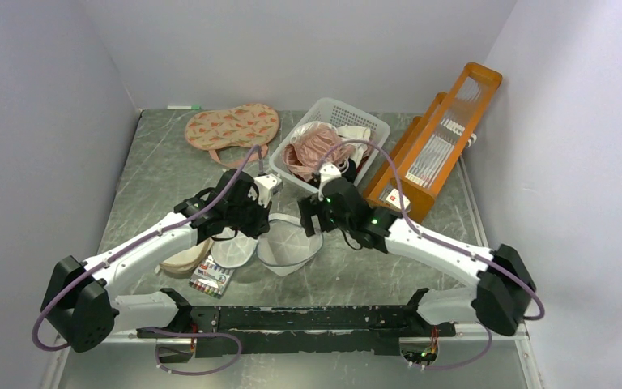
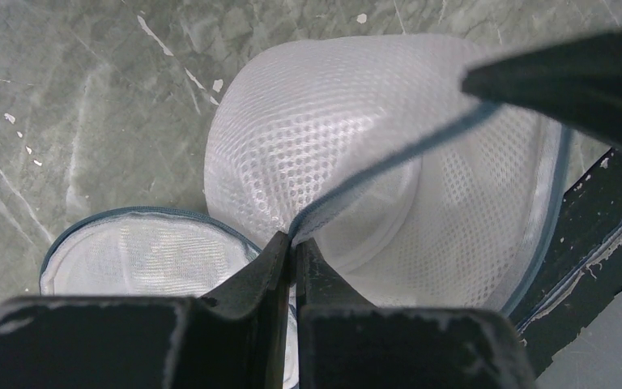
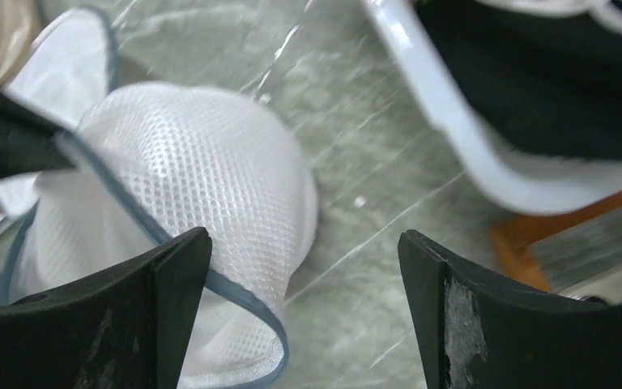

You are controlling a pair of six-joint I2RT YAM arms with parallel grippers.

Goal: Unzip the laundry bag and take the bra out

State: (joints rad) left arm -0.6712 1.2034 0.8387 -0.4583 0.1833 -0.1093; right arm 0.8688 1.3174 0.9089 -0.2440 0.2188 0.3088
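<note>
The white mesh laundry bag (image 1: 291, 247) lies unzipped in front of both arms, its two halves spread apart. The left wrist view shows the domed half (image 2: 356, 130) and the flatter half (image 2: 138, 251). My left gripper (image 2: 296, 247) is shut on the bag's dark zipper rim and holds it up. My right gripper (image 3: 304, 251) is open and empty. It hovers beside the domed half (image 3: 202, 178), with one finger close to the rim. A dusty-pink soft garment (image 1: 312, 146), apparently the bra, lies in the white basket (image 1: 372, 130). I see no garment in the bag.
An orange wooden rack (image 1: 441, 146) leans at the right of the basket. A pink watermelon-print pouch (image 1: 231, 126) lies at the back. A beige hoop (image 1: 186, 259) and a box of coloured pens (image 1: 210, 279) sit under my left arm.
</note>
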